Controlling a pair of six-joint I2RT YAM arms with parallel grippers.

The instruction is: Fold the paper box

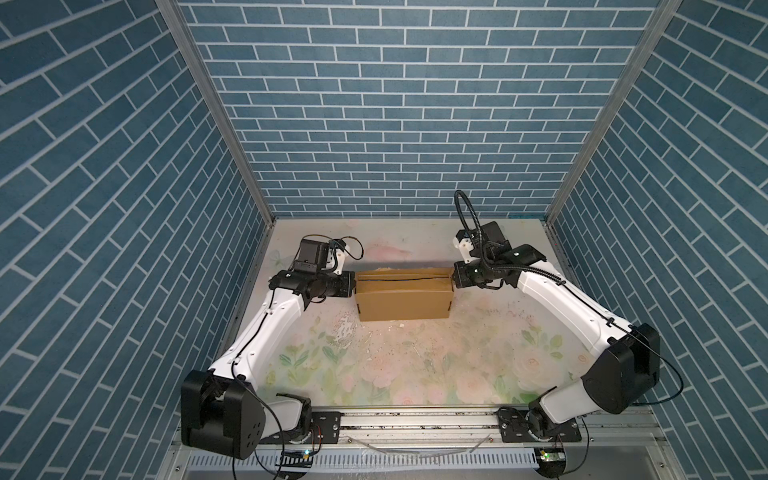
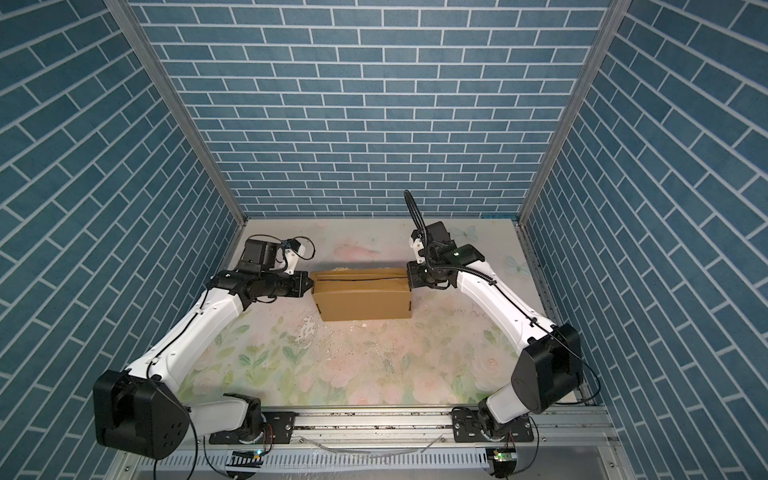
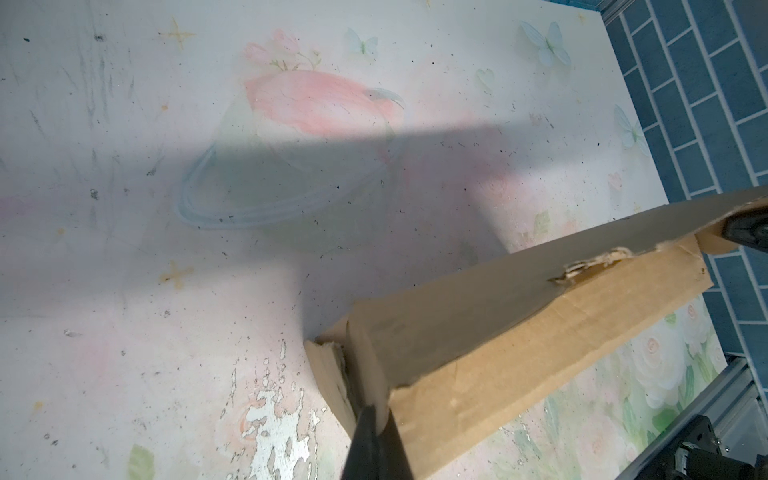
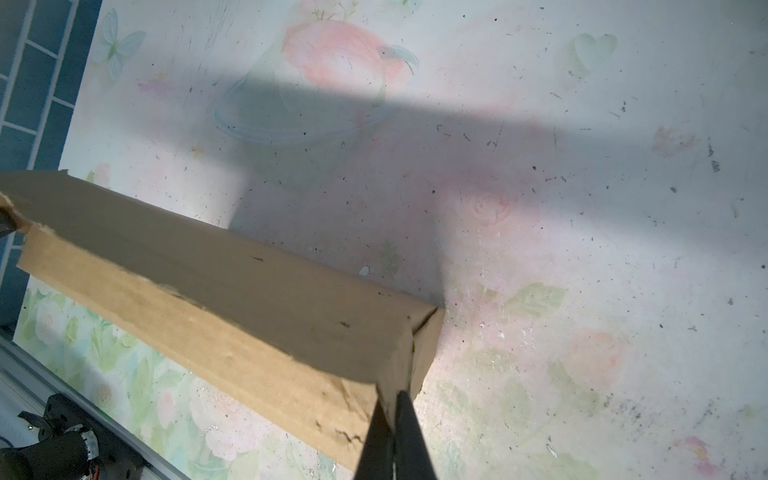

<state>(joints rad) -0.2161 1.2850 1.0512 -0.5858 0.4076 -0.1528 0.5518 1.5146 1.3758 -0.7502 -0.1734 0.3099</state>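
The paper box (image 1: 403,297) (image 2: 361,300) is tan cardboard, folded into a shallow closed rectangle at the back middle of the table. It is upright, near face straight up and down. My left gripper (image 1: 355,285) (image 2: 311,285) is shut on the cardboard wall at its left end. In the left wrist view the gripper (image 3: 376,409) pinches an end panel of the box (image 3: 478,332). My right gripper (image 1: 453,281) (image 2: 408,279) is shut on the right end. In the right wrist view the gripper (image 4: 392,399) clamps the end edge of the box (image 4: 249,299).
The table (image 1: 415,365) has a floral cover with a worn, flaking patch (image 1: 345,330) in front of the box's left corner. Blue brick-pattern walls (image 1: 395,124) close in the back and both sides. An aluminium rail (image 1: 415,424) carrying both arm bases runs along the front edge.
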